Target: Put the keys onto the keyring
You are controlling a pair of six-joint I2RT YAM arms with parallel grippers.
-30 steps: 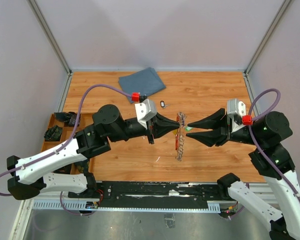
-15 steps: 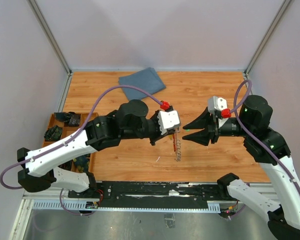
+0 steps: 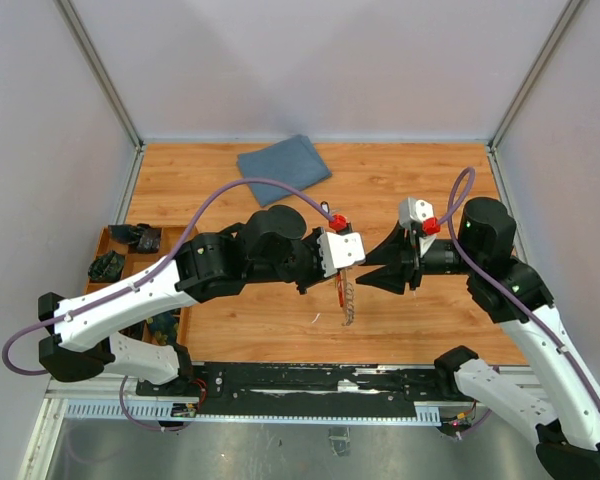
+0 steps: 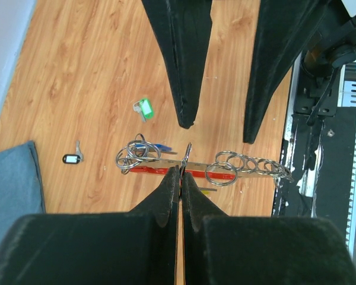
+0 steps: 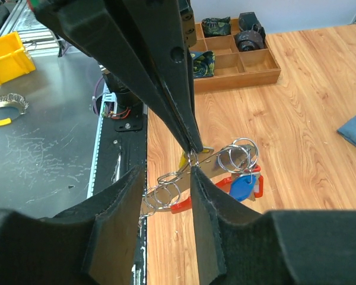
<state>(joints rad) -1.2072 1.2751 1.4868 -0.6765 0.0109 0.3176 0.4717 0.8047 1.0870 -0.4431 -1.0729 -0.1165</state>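
Observation:
My left gripper is shut on one silver ring of the keyring and holds it up, so the chain of rings hangs below. In the left wrist view the pinch is at the keyring's middle, which is a red bar with several rings. A blue key sits on the rings at one end. A yellow key shows partly behind the keyring. My right gripper is open and empty. Its fingertips are right beside the held ring.
A green-headed key and a small black-headed key lie on the wooden table. A blue cloth lies at the back. A wooden compartment tray holds dark objects at the left. A black rail runs along the front.
My left wrist has turned partway and lowered the held keyring, slightly left and nearer. My right gripper has followed leftward and stays open beside it.

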